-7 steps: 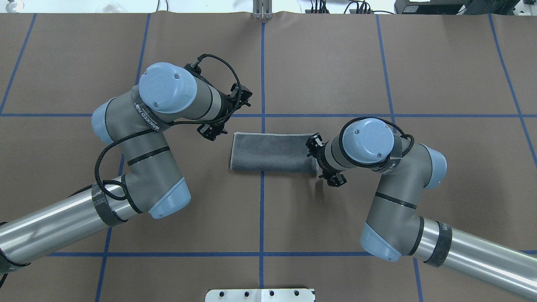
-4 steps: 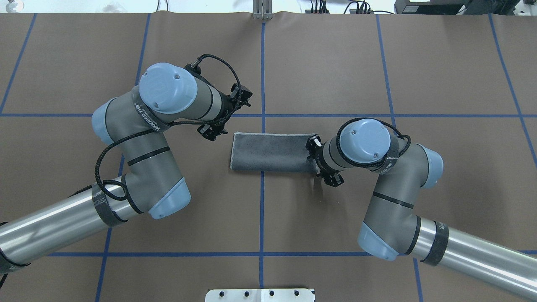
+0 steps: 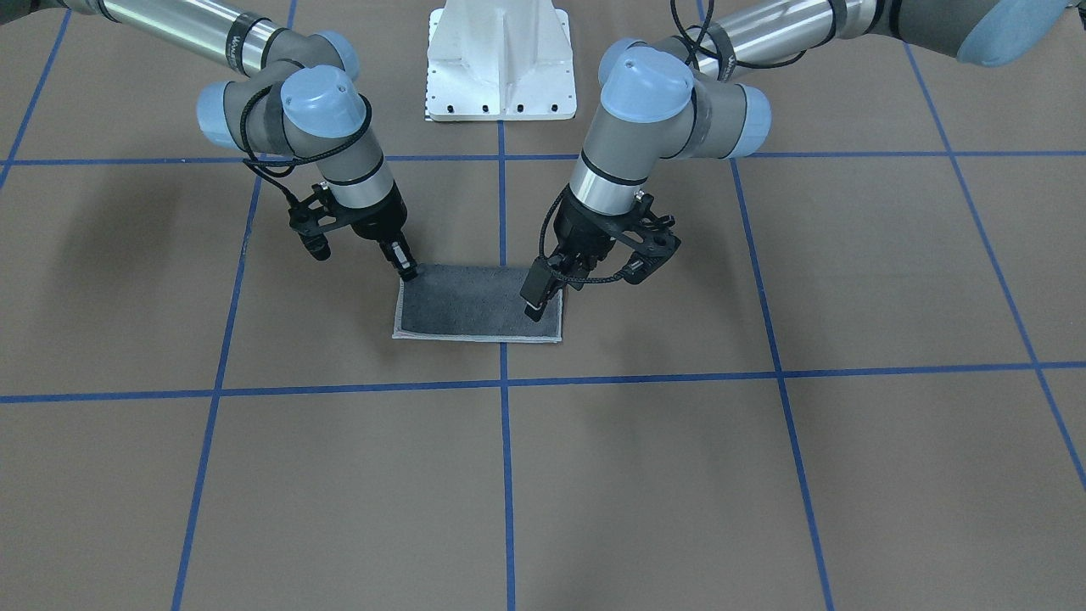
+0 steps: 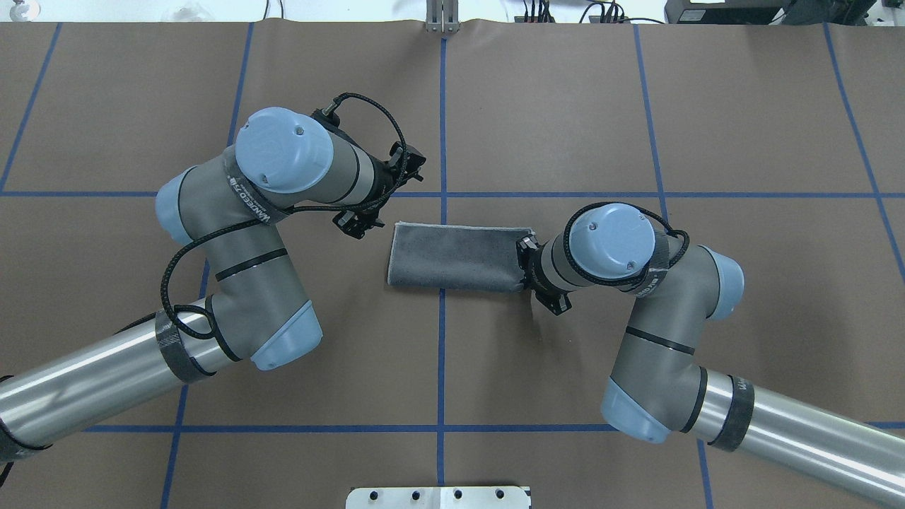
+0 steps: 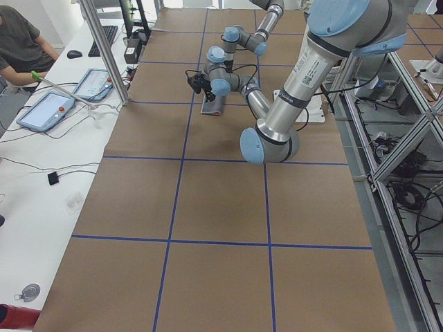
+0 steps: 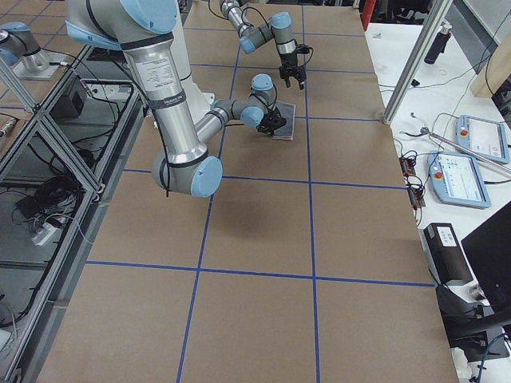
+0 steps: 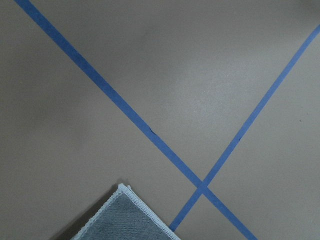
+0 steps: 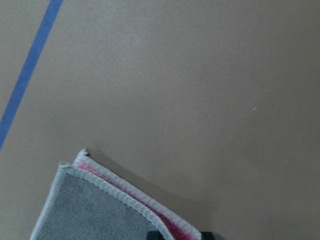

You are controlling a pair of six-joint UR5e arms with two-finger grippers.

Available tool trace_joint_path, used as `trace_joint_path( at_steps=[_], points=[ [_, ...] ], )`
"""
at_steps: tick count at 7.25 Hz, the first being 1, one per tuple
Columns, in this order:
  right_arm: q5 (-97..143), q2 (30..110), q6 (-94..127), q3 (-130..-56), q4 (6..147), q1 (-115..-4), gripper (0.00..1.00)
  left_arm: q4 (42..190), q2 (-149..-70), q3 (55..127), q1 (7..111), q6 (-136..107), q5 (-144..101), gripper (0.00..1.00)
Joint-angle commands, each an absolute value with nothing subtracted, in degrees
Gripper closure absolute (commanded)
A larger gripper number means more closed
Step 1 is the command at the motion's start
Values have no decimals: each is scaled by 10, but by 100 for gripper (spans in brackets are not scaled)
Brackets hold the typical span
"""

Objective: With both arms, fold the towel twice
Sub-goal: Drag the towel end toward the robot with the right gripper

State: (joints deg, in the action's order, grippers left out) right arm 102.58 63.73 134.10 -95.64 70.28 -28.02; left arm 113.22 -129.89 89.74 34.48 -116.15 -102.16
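Two grippers, one towel (image 4: 452,258): it lies once-folded, grey face up, near table centre, long axis running across between the arms. We note the right gripper (image 8: 181,235) at its right short end, fingers nearly shut and closing on the pink-lined edge. Left gripper (image 3: 536,299) hangs over the opposite end; its state we cannot tell.
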Motion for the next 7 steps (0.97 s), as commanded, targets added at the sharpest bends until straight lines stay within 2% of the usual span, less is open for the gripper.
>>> trace_joint_path(
  at_steps=[1, 7],
  points=[
    [1025, 637, 1339, -962, 703, -274, 100, 1133, -1299, 897, 345, -1162, -1021, 0],
    [1012, 614, 1363, -993, 711, -209, 100, 1132, -1299, 911, 346, -1166, -1022, 0]
  ],
)
